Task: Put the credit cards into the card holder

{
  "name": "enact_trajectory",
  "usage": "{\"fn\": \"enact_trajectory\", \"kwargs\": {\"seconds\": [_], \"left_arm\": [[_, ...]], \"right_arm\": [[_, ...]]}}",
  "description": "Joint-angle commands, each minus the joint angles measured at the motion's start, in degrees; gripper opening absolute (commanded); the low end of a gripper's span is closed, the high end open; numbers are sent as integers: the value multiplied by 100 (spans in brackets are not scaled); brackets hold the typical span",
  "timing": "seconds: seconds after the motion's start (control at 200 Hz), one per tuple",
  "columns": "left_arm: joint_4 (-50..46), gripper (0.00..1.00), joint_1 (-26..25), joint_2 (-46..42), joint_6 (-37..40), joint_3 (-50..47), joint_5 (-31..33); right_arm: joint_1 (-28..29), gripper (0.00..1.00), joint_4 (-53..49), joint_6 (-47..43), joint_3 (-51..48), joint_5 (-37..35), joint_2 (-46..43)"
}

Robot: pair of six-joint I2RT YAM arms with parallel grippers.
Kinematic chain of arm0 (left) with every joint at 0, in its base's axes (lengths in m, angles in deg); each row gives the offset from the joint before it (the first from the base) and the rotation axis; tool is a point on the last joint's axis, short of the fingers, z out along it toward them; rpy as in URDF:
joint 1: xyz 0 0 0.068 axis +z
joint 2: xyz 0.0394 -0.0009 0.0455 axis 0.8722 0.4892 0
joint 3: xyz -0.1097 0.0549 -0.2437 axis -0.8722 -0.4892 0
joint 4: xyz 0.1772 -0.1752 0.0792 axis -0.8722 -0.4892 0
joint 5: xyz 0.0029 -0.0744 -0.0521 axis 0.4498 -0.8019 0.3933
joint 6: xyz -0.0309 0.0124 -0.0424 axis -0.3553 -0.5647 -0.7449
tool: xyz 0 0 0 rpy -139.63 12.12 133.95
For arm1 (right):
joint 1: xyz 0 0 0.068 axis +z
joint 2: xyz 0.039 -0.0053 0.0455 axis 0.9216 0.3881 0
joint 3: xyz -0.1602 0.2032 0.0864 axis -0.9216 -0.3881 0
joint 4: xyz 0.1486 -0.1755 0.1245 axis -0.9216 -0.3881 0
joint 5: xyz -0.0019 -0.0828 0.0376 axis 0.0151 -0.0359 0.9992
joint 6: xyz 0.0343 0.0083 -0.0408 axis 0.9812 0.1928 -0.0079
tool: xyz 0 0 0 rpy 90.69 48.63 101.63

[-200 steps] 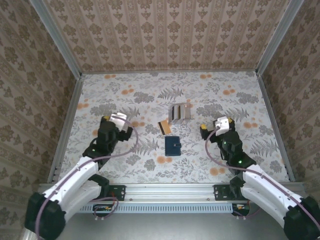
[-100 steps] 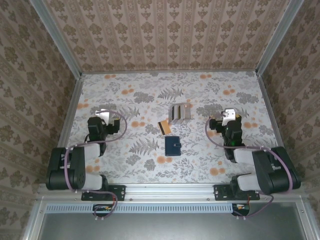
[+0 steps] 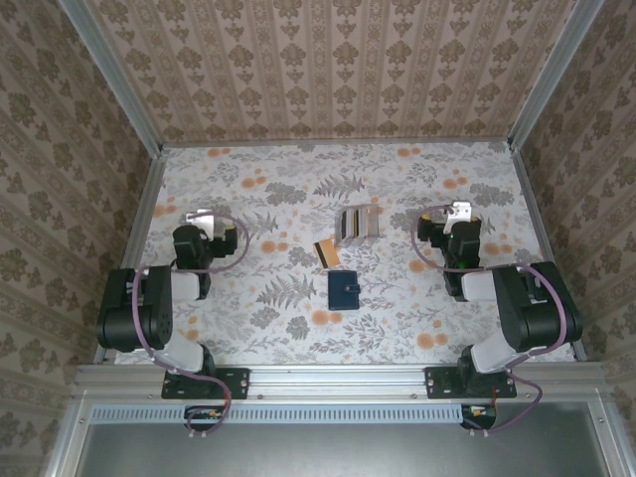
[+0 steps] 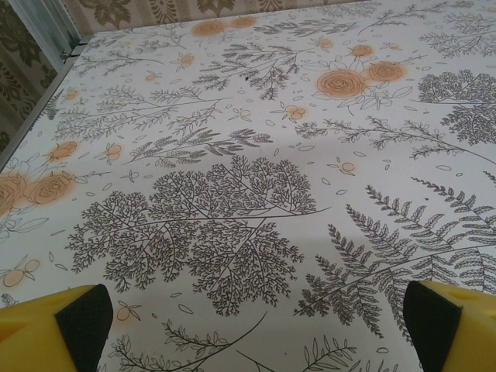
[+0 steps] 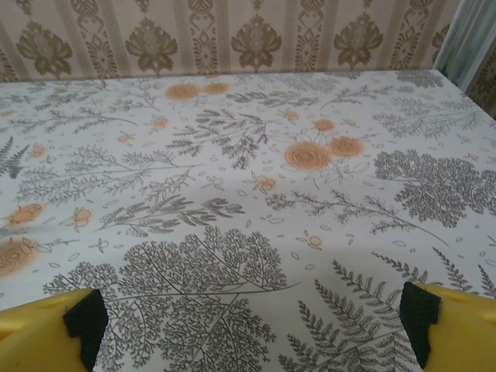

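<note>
Papered walls [image 3: 338, 70] in beige stripes and brown medallions close in three sides of the worktop [image 3: 298, 189], which is covered with a smooth pale cloth printed with grey ferns, leafy sprays and orange roses. A ribbed aluminium rail [image 3: 328, 380] runs along the near edge and carries both bases. The left arm [image 3: 139, 313] and the right arm [image 3: 522, 313], glossy black and white with purple cables looping off them, are folded back on themselves at either side. The left hand [image 4: 256, 319] hangs low over bare cloth, its blunt yellow fingers [image 4: 46, 333] with dark pads spread as wide as they go and holding nothing. The right hand [image 5: 252, 322] is just the same, wide apart and empty above the printed ferns. Between the two arms, in the middle of the worktop, the card holder [image 3: 345, 289] lies flat and closed, a small navy leather-like rectangle. Farther back the credit cards [image 3: 358, 224] sit fanned in a grey and beige cluster, with a gold-orange card [image 3: 326, 252] lying between them and the holder, a dark stripe along it
</note>
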Motion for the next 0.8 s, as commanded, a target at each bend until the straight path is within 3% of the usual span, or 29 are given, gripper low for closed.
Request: {"fn": "enact_trajectory", "kwargs": {"seconds": [0.0,0.795], "left_arm": [[138,100,9,-25,-105,91,-97],[202,100,-174,-39,5,56,264]], "right_arm": [[-42,100,-130,145,0,-145,-59],[29,100,-160,32,28,-87,-53]]}}
